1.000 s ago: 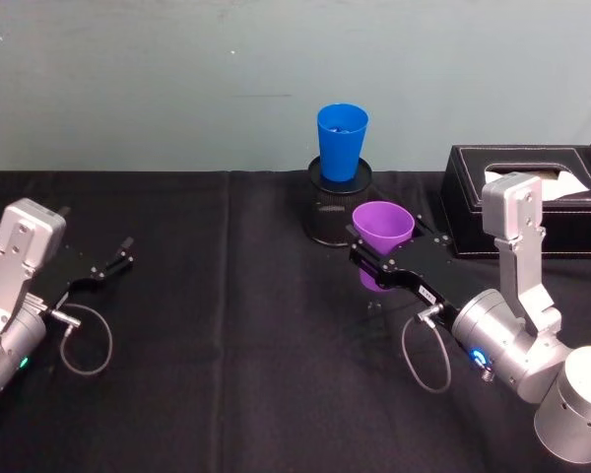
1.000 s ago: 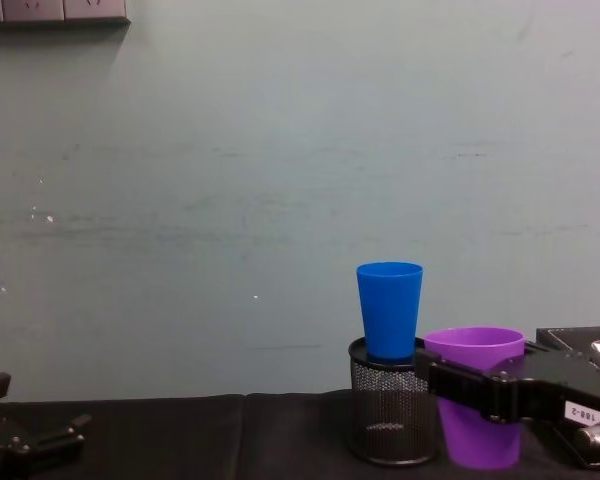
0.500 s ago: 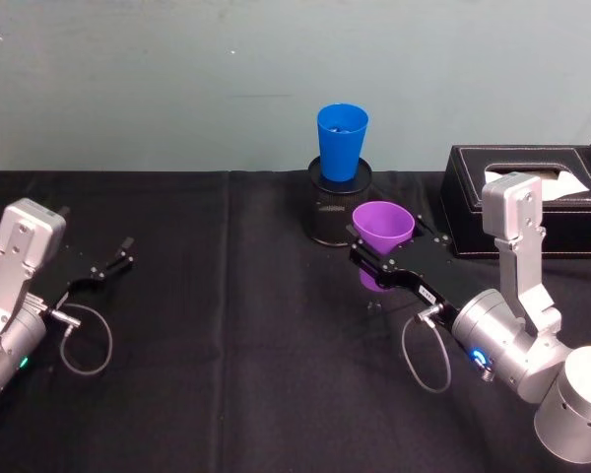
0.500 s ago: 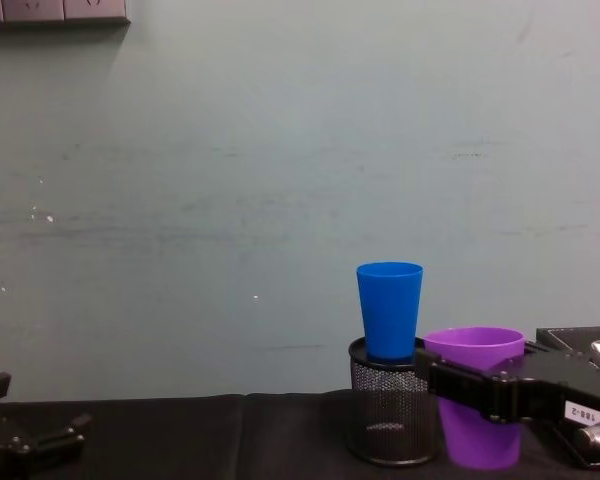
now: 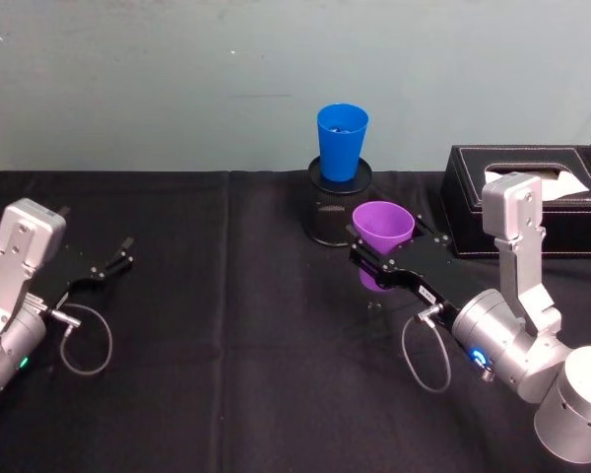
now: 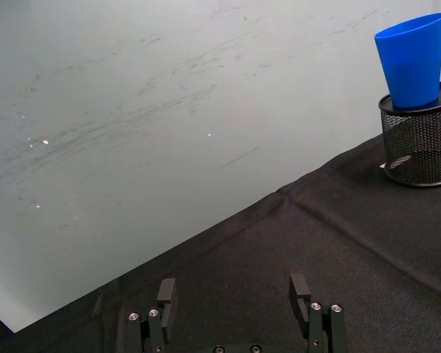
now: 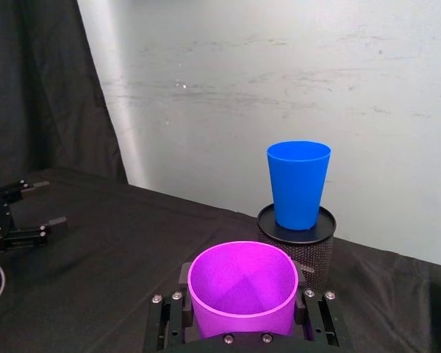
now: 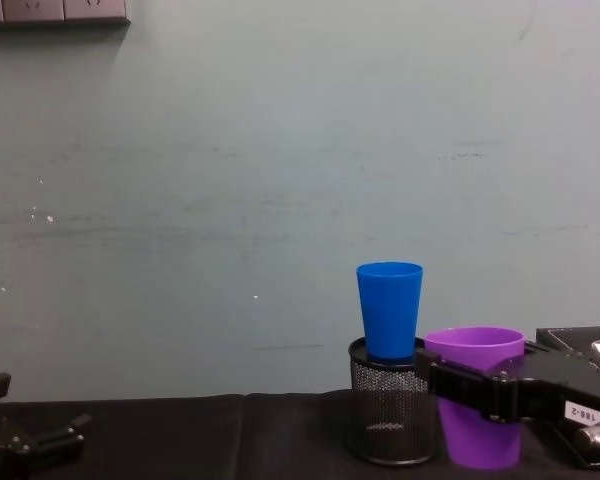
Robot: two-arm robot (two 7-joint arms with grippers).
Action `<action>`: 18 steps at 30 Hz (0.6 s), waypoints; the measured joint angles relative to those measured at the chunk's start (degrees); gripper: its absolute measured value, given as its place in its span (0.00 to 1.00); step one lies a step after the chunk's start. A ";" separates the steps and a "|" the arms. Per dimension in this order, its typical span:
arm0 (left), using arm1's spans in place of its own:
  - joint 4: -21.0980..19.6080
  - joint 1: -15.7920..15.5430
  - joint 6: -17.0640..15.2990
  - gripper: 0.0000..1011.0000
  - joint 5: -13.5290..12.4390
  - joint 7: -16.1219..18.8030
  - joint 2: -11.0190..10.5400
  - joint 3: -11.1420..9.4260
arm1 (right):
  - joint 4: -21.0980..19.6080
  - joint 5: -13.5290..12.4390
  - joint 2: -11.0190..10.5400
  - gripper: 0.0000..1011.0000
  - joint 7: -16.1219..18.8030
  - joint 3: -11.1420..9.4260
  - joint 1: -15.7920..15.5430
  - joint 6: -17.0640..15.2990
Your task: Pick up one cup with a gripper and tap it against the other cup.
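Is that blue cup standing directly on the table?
No, the blue cup stands upright on top of the black wire-mesh pen holder, which lifts it off the table.

Purple cup (image 5: 382, 229): plain purple, no pattern. 
Blue cup (image 5: 342, 141): plain bright blue. 
Holder (image 5: 327, 219): black wire mesh in a fine grid, with a solid black rim. 
Cloth (image 5: 236, 325): flat black. 
Wall (image 5: 177, 79): pale grey-green with faint darker streaks and a few white specks. 
Box (image 5: 473, 187): black with white stitching; tissue (image 5: 561, 181) white. 
Right gripper (image 5: 386, 243) and left gripper (image 5: 113, 261): black. The right one carries a white label (image 8: 572, 411) with dark digits. 
Right arm (image 5: 517, 246) and left arm (image 5: 20, 246): silver-grey. Ring light (image 5: 480, 359) on the right arm is blue; green dot (image 5: 23, 363) on the left.
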State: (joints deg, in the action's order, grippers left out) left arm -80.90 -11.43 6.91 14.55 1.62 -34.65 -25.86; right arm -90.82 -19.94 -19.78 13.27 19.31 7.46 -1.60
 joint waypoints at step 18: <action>0.00 0.00 0.00 0.99 0.00 0.00 0.00 0.00 | 0.00 0.00 0.00 0.73 0.00 0.00 0.00 0.00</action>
State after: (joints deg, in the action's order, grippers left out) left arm -80.90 -11.43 6.91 14.55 1.62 -34.65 -25.86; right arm -90.82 -19.94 -19.78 13.28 19.31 7.46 -1.60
